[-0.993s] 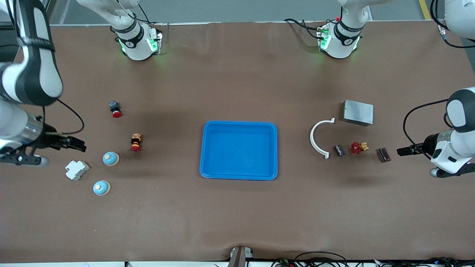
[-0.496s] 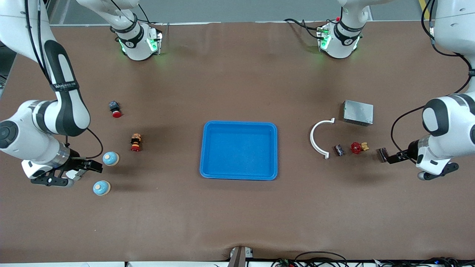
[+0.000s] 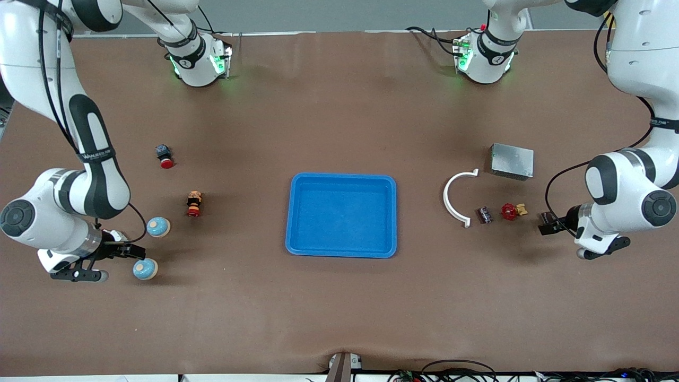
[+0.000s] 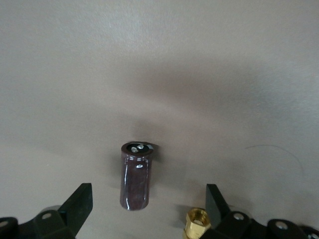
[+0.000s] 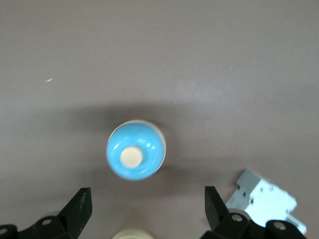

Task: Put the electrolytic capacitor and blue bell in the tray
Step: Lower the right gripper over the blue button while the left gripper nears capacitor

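Having swung inward, right gripper (image 3: 129,250) nears blue bell (image 3: 144,269), left gripper (image 3: 546,226) nears capacitor (image 4: 136,176); fingers wide.

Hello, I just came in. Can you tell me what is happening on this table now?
Two robot arms are about to pick things up for the empty blue tray in the middle of the table. The right gripper is open over a blue bell, with a second blue bell beside it. The left gripper is open over a dark electrolytic capacitor lying on the table. Neither holds anything yet.
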Robot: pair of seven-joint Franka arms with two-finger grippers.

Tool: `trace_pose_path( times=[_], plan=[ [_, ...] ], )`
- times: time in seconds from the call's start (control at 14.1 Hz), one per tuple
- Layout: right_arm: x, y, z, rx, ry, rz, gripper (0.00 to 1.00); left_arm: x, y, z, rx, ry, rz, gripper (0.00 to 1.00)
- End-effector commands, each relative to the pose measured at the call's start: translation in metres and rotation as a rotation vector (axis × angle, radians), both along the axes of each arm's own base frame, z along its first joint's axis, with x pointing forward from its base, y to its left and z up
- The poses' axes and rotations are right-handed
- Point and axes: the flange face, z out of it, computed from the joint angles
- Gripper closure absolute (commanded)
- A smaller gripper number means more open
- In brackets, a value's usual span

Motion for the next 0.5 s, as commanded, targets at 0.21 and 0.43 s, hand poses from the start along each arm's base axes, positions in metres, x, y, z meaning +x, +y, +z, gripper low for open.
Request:
trace_pose_path(
  times=[0.21,0.43],
  plan=[
    [0.014,0.007,-0.027,0.014,-0.023,0.011,0.0,0.002,0.004,-0.026,0.021,0.006,-0.001,0.0],
    [0.021,0.005,-0.03,0.011,-0.031,0.009,0.0,0.002,0.009,-0.032,0.022,0.003,0.008,0.0]
  ],
)
